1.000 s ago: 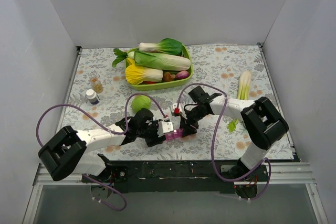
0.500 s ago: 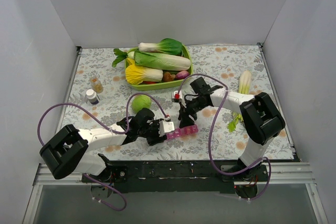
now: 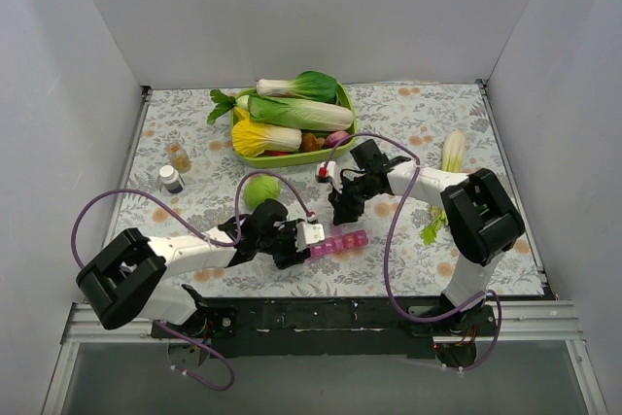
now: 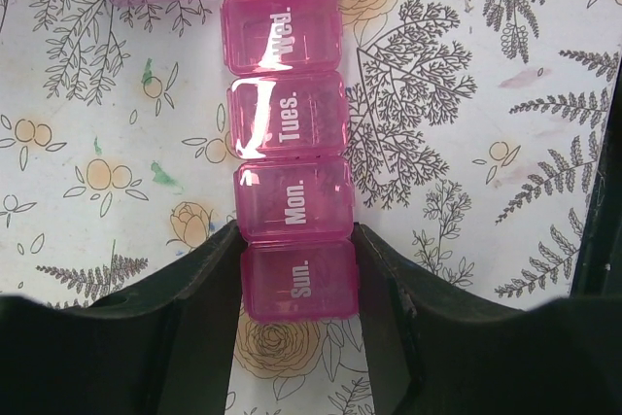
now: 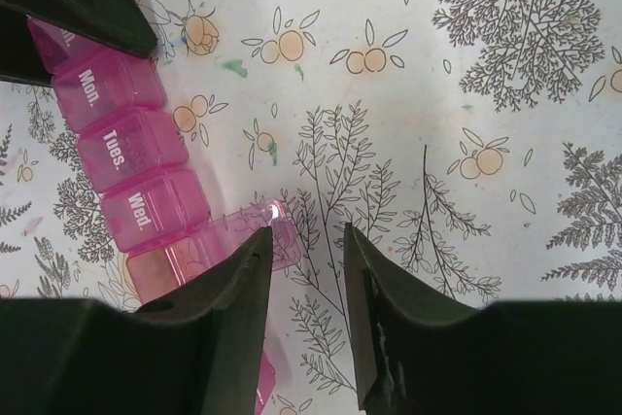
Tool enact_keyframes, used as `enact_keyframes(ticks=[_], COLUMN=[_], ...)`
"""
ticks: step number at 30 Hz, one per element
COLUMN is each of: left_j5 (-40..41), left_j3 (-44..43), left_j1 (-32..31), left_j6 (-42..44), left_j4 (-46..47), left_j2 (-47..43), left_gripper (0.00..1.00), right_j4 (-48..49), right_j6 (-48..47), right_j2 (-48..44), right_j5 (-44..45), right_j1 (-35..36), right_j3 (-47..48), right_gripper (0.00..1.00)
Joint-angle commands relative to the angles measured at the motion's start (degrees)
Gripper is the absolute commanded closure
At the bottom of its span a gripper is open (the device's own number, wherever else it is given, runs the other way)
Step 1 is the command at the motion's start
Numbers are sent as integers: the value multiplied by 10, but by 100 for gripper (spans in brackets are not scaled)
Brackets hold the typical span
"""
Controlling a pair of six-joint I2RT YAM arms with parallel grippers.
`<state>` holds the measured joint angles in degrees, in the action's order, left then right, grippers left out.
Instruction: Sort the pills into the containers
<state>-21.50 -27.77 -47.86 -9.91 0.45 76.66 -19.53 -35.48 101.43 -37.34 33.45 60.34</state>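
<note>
Left gripper [image 4: 296, 250]: jaws pressed in on the "Sun." end of the pink organiser strip [image 4: 287, 123], one finger on each side wall, pinning it flat to the bench [image 3: 418, 114]. Right gripper [image 5: 303, 240]: jaws partly spread, nothing pinched, hovering just beside the strip's middle, close to a raised lid [image 5: 264, 232]. The strip lies on the flowered cloth near the bench's front edge, between the two arms. The lids marked Sun., Mon., Tues. and Wed. are shut. The compartment after Wed. stands open with its flap up, and the far end is out of both wrist views. Pills: none to be made out, neither loose on the cloth nor inside the translucent compartments. A brownish tint past Wed. may be contents or the cloth's print showing through; I cannot tell which. A small jar [image 3: 178, 155] with orange-brown contents stands well apart at the bench's left, beside a white-capped bottle [image 3: 171, 179]. Judgement: early stage. The box is held and one compartment is opened. Fetching pills, filling the compartments and closing the lid all remain.
</note>
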Motion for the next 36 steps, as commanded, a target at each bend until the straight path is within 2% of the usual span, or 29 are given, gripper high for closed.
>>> enact_keyframes(ticks=[1,2,4,5,6,8,9,13,17,20,23,25,26,27,29,30,32,33,36], left_j5=[24,28,42,43,42,44,44,22,9,23,92,155,175,198,258,271,245,227,232], left_j3=[-14,-18,-18,-18,-18,-17,-18,-30,-54,-67,-90,-119,-157,-178,-221,-232,-250,-267,-293], left_j1=[-4,-4,-3,-2,2,8,14,22,22,25,43,82,101,152,215,284,361,437,512], left_j6=[-19,-27,-40,-52,-57,-80,-91,-119,-166,-213,-296,-347,-356,-361,-383,-395,-419,-428,-472], left_j4=[-9,-8,-8,-7,9,23,26,21,-1,-16,-40,-82,-141,-169,-232,-245,-277,-286,-296], left_j2=[6,2,-3,-13,-20,-34,-47,-70,-109,-170,-231,-255,-270,-275,-280,-274,-252,-214,-143], left_gripper=[98,96,85,80,68,56,45,31,22,14,2,2,2,2,2,2,2,2,2], right_j4=[-20,-39,-81,-124,-140,-168,-169,-146,-98,-28,-15,-47,-44,-33,-4,2,-1,-1,-5], right_j6=[2,-5,-22,-34,-41,-48,-49,-46,-47,-1,32,13,3,2,4,5,4,4,-2], right_j2=[-6,-14,-24,-34,-40,-62,-72,-126,-205,-256,-256,-248,-251,-258,-280,-284,-280,-277,-267], right_j5=[8,7,-15,-20,-27,-31,-27,-11,26,58,11,-80,-104,-122,-121,-116,-120,-125,-135], right_j1=[-1,-3,-15,-19,-29,-38,-47,-56,-60,-83,-118,-134,-138,-140,-141,-141,-140,-141,-141], right_j3=[36,50,103,122,156,173,173,125,67,15,-11,-14,-28,-39,-55,-64,-67,-70,-78], right_gripper=[55,52,45,38,34,24,22,18,13,7,7,7,7,7,7,7,6,7,7])
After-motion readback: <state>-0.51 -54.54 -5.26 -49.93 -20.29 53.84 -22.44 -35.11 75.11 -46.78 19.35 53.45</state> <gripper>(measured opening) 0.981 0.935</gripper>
